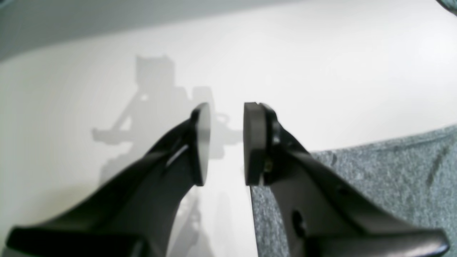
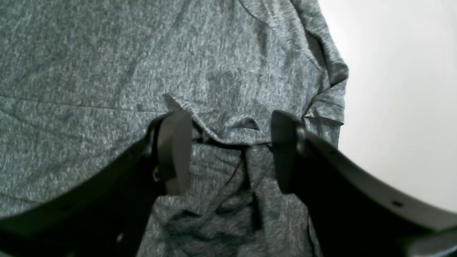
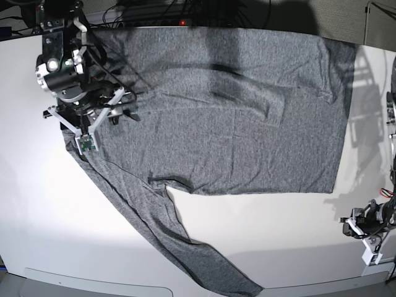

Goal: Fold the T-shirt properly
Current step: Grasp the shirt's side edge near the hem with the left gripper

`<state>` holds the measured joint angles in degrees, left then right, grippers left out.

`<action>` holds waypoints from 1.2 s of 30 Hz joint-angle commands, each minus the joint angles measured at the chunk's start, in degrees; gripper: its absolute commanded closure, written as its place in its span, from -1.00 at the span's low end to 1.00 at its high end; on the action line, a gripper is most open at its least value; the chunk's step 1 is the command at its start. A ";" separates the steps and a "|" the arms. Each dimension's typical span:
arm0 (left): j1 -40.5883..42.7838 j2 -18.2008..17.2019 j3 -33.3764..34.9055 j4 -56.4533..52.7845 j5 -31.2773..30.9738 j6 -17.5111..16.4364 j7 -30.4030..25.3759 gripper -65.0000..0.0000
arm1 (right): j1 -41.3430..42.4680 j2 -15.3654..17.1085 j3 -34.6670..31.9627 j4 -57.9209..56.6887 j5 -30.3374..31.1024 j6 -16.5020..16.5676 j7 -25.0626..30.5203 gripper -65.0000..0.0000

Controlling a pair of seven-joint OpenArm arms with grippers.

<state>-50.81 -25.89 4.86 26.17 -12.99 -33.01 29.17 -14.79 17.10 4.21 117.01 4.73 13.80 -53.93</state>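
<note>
The grey T-shirt (image 3: 235, 105) lies spread over the white table (image 3: 62, 235), one long sleeve (image 3: 185, 241) trailing to the front edge and the other folded across the body. At the shirt's left shoulder my right gripper (image 3: 86, 114) hovers. In the right wrist view it (image 2: 230, 150) stands open just over a bunched fold of the shirt (image 2: 89, 53), gripping nothing. My left gripper (image 3: 362, 232) is off the shirt near the table's front right. In the left wrist view it (image 1: 226, 142) is open and empty over bare table, the shirt's edge (image 1: 385, 178) beside its right finger.
Dark cables (image 3: 148, 9) run along the table's far edge behind the shirt. The table's front edge (image 3: 99, 286) lies just below the sleeve's end. My left arm's hardware (image 3: 391, 117) stands at the right border.
</note>
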 commanded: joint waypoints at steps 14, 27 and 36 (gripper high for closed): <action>-2.56 -0.96 -0.22 0.81 -8.09 0.17 -1.75 0.48 | 0.81 0.52 0.33 1.11 0.02 -0.04 2.03 -0.08; -2.51 -0.96 -0.22 0.81 -8.13 0.17 -2.62 -0.18 | 0.81 0.52 0.33 1.11 0.09 -0.07 2.03 -0.08; -2.21 -0.94 -0.22 0.81 -8.13 0.17 -0.20 -0.18 | 0.81 0.52 0.33 1.11 0.44 -0.07 1.99 -0.08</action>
<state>-50.78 -26.02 4.86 26.17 -20.43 -32.82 30.26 -14.48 17.10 4.21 117.01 4.93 13.80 -52.82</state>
